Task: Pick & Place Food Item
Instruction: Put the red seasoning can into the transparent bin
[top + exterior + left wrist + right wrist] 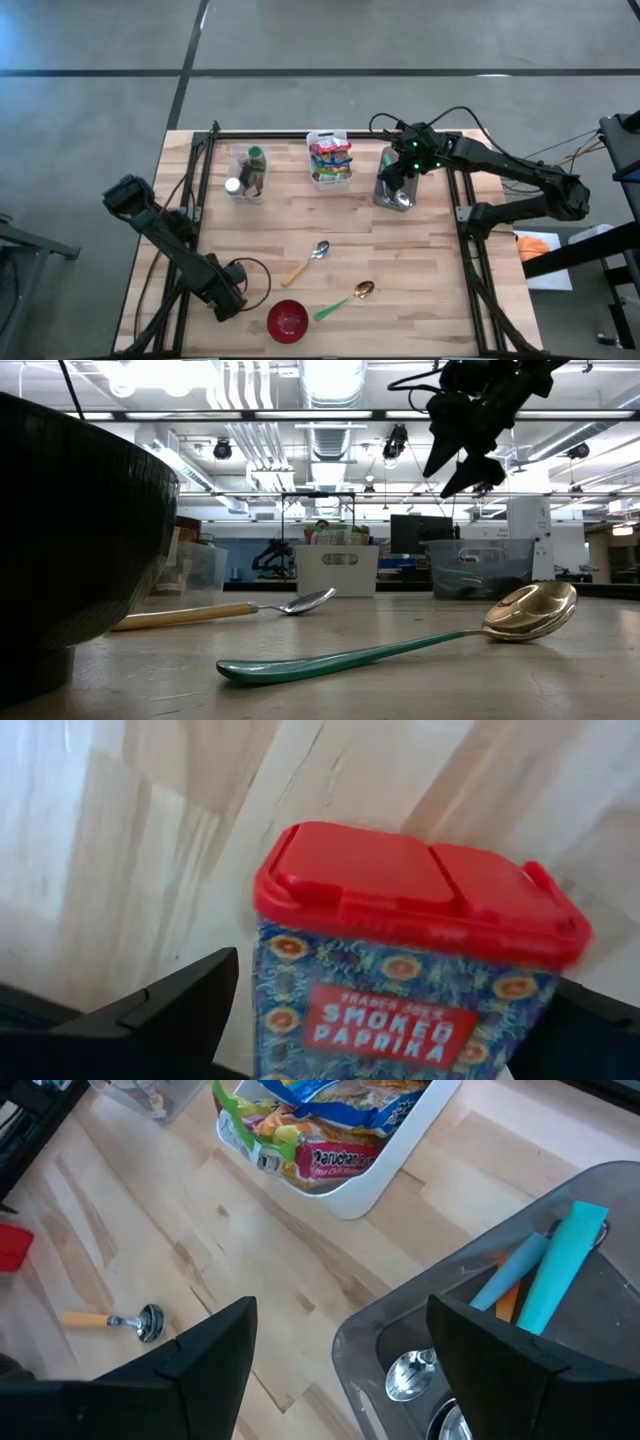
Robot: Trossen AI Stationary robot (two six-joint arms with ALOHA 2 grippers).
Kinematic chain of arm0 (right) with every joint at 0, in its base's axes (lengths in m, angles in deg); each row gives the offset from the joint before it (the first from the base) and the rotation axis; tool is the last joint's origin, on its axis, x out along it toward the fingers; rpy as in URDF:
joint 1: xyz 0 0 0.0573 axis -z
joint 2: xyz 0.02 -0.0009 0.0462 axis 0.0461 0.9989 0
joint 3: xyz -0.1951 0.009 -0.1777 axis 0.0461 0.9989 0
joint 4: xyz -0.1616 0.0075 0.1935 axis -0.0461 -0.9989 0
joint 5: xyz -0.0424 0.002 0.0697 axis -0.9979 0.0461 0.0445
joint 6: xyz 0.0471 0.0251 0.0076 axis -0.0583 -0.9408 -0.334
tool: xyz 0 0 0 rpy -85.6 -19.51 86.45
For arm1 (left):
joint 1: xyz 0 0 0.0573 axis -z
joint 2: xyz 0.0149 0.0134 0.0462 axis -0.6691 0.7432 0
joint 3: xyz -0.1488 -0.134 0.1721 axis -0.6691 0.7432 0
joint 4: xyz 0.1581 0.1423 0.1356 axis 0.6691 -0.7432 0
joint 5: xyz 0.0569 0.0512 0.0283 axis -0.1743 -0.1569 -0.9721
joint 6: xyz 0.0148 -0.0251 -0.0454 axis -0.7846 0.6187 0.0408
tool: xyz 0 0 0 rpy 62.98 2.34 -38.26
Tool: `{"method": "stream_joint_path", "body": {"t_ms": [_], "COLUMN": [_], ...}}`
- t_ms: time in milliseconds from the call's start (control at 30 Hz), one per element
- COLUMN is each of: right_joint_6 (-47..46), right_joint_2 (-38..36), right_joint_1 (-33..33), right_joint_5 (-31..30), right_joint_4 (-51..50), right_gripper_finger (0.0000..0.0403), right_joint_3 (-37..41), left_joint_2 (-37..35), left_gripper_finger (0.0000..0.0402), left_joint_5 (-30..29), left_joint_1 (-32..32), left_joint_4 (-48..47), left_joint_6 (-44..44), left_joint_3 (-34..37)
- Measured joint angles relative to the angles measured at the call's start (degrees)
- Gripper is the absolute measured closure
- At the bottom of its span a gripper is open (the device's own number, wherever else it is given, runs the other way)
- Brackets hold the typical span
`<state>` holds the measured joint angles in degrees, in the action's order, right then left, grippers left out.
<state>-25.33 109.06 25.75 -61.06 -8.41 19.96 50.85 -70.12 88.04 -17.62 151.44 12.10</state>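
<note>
Your left gripper (385,1030) stood with jaws wide apart around the red-lidded smoked paprika tin (415,955), upright beside the red bowl (288,319) — not yet gripped. Right gripper (345,1365), jaws apart and empty, hovered far across the table from that bowl — placement outstanding.

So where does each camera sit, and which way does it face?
High: overhead, straight down on the table; both arms show.
Low: table height, level past the green-handled spoon; right end effector overhead.
Left wrist: faces paprika tin between open fingers.
Right wrist: above grey bin, fingers open.
High and right wrist share the white noodle bin.
</note>
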Motion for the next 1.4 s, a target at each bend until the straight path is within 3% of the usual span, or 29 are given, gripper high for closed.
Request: {"method": "stream_joint_path", "body": {"t_ms": [233,433,633,800,933,1100,1267,1400], "right_joint_6": [0.02,0.02,-0.74,-7.99,-10.39,-12.16,-23.68,-33.43], "right_joint_2": [0.00,0.00,0.00,-0.01,-0.02,-0.19,-0.25,1.61], "right_joint_1": [-0.69,-0.80,-1.23,-3.44,-6.69,-12.16,-16.93,-20.37], "right_joint_5": [0.09,0.26,2.89,4.63,4.67,4.75,6.13,7.35], "right_joint_4": [-0.02,-0.03,0.00,0.29,0.86,5.13,12.79,18.35], "right_gripper_finger": [0.0115,0.0115,0.0115,0.0115,0.0115,0.0115,0.0115,0.0115], "right_joint_3": [0.00,0.00,0.00,0.00,-0.17,-2.23,-5.37,-8.69], "left_joint_2": [0.95,0.07,-1.31,-3.30,-6.48,-13.21,-19.40,-20.17], "left_gripper_finger": [0.0025,0.0136,0.0137,0.0137,0.0137,0.0137,0.0137,0.0137], "left_joint_5": [4.09,6.32,8.52,8.06,3.13,-7.11,-18.21,-22.35], "left_joint_1": [0.00,-0.02,-0.54,-2.73,-6.26,-12.26,-19.53,-26.37], "left_joint_4": [3.68,6.03,7.70,7.98,8.01,8.67,8.35,8.46], "left_joint_6": [0.97,-0.07,0.10,1.88,2.14,1.20,1.20,-2.94], "left_joint_3": [0.95,0.82,0.60,-0.86,-2.64,-4.26,-5.25,-6.17]}}
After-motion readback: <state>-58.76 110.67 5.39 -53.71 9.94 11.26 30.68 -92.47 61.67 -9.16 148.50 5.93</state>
